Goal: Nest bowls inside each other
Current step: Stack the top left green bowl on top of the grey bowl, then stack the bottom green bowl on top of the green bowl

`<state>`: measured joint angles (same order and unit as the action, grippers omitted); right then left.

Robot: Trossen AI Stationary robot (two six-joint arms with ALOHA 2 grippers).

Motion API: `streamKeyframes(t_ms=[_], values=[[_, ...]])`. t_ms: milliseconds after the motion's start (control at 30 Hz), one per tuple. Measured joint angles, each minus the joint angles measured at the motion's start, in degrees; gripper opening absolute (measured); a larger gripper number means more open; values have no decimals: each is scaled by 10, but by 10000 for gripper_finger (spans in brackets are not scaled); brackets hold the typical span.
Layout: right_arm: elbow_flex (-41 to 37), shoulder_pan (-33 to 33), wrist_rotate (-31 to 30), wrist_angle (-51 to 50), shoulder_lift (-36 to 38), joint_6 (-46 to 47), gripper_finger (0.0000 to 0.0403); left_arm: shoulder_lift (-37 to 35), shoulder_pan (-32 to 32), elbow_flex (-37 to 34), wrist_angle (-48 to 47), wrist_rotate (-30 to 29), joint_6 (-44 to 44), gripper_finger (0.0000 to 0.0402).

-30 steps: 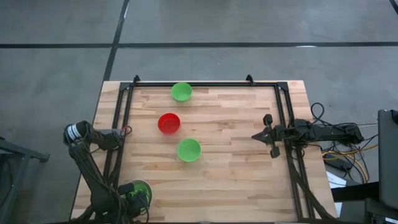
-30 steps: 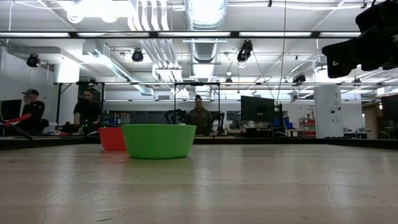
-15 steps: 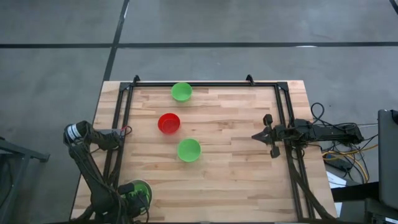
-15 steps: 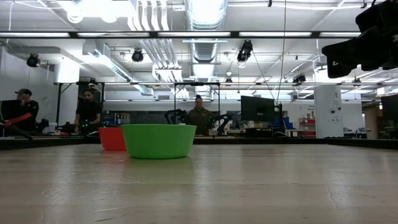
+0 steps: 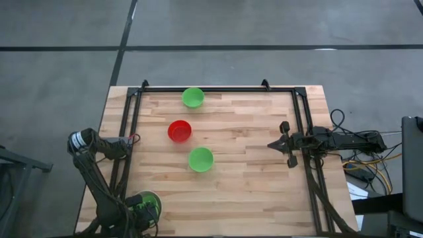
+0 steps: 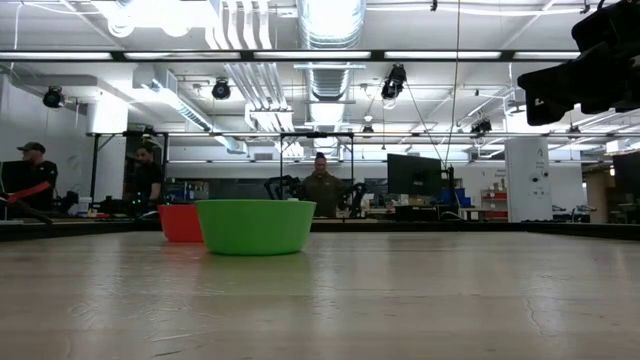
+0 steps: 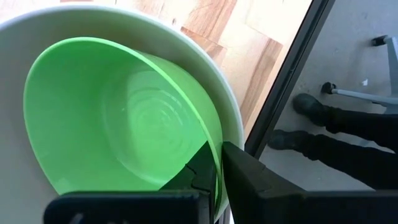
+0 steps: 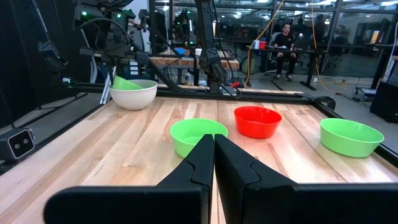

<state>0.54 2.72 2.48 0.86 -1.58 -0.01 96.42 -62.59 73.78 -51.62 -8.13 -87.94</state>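
A whitish bowl (image 7: 37,37) stands at the table's near left corner, and a green bowl (image 7: 124,124) lies tilted inside it; both also show in the right wrist view, the whitish bowl (image 8: 134,96) with the green one (image 8: 124,83) in it. My left gripper (image 7: 214,163) is shut on that green bowl, seen from above at the corner (image 5: 142,206). A second green bowl (image 5: 201,159), a red bowl (image 5: 179,131) and a third green bowl (image 5: 193,97) stand apart on their bases mid-table. My right gripper (image 5: 272,145) waits shut at the right edge, holding nothing. My left gripper pinches the green bowl's rim (image 7: 211,146), one finger (image 7: 200,171) inside the bowl and the other (image 7: 249,177) outside its wall. The fingers come steeply from above. The bowl sits tilted within the whitish bowl, its held side raised.
A black frame rail (image 5: 129,132) runs along the table's left side next to the nested bowls, with another rail (image 5: 301,125) on the right. Bare wood lies between the near bowl and the right arm. People stand in the room behind the table.
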Motion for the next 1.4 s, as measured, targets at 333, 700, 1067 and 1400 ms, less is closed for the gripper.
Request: streamKeyframes(t_ms=[333, 700, 1067, 1400], values=[[0, 0, 0, 0, 0, 0, 9, 0, 1, 0, -1, -8, -28, 28], [0, 0, 0, 0, 0, 0, 9, 0, 1, 0, -3, -10, -74, 28], [0, 0, 0, 0, 0, 0, 9, 0, 1, 0, -3, -10, -120, 63], [0, 0, 0, 0, 0, 0, 9, 0, 1, 0, 2, -24, -139, 165]])
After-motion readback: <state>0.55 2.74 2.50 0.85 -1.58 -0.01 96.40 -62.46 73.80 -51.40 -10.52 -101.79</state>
